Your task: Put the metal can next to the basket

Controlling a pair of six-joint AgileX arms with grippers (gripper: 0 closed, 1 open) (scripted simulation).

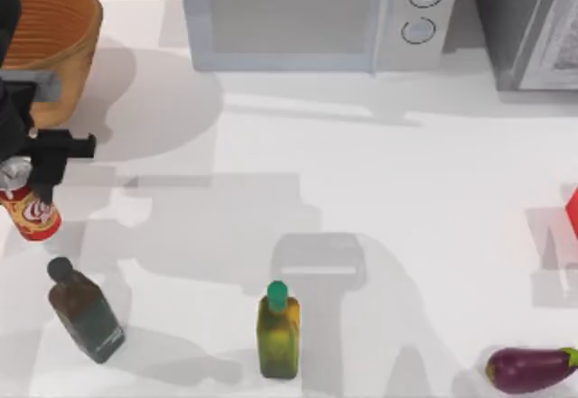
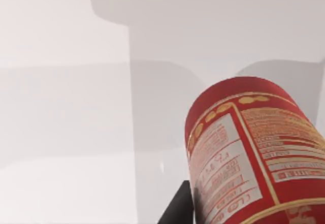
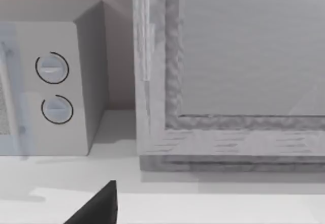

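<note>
Overhead, my left gripper (image 1: 36, 177) is clamped on the small red metal can with its silver top (image 1: 30, 207), carried just in front of the large round tan wicker basket (image 1: 54, 32) at the table's left edge; I judge it is lifted for transfer. Beyond the can from the basket stand a dark glass bottle (image 1: 83, 312) and a green-capped olive bottle (image 1: 278, 330).

From the left wrist, the can (image 2: 254, 153) tilts against one dark finger (image 2: 177, 209) above bare table.

From the right wrist, a grey microwave (image 3: 56, 87) faces the parked right arm; I cannot tell its fingers' state.
</note>
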